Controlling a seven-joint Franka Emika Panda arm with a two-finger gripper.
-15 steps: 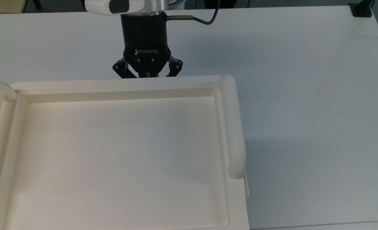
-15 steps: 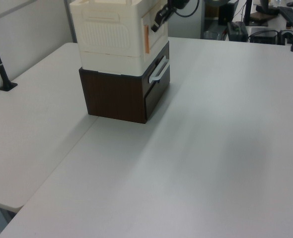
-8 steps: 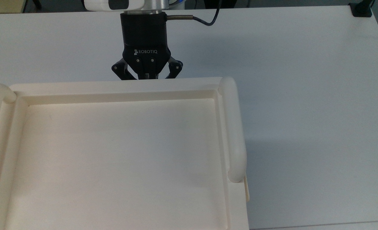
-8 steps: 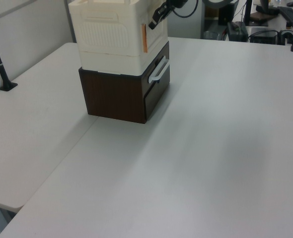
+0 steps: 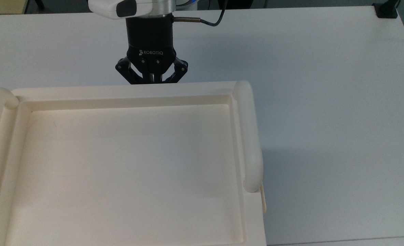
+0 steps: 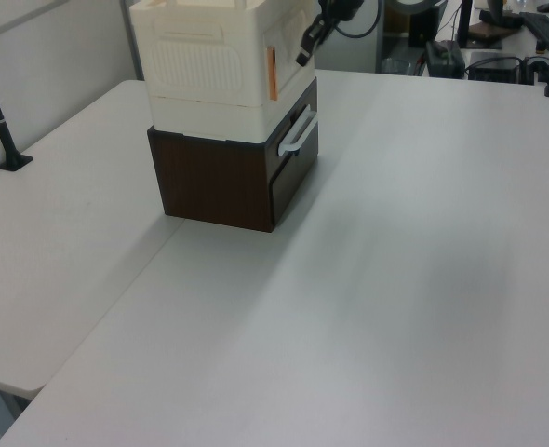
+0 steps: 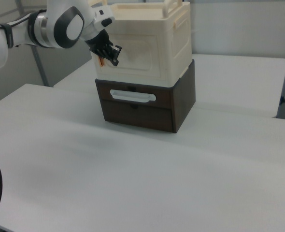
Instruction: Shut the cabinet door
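Observation:
The cream cabinet stands on a dark brown drawer unit. Its cabinet door is the cream front panel, lying about flush with the cabinet front. An orange hinge mark shows at the door's edge. My gripper hovers just off the door's left edge in the right view. Seen in the left view, the gripper sits a little to the right of the door. From above, the gripper is partly hidden behind the rim of the cabinet's tray-like top.
The drawer unit has a pale bar handle on its front. The white table spreads wide around the stack. A black clamp post stands at the left view's left, and desks with cables lie beyond the table.
The door's free edge has swung in against the cabinet front. My gripper has shifted slightly to the top view's left and drawn back from the door, moving right in the left view.

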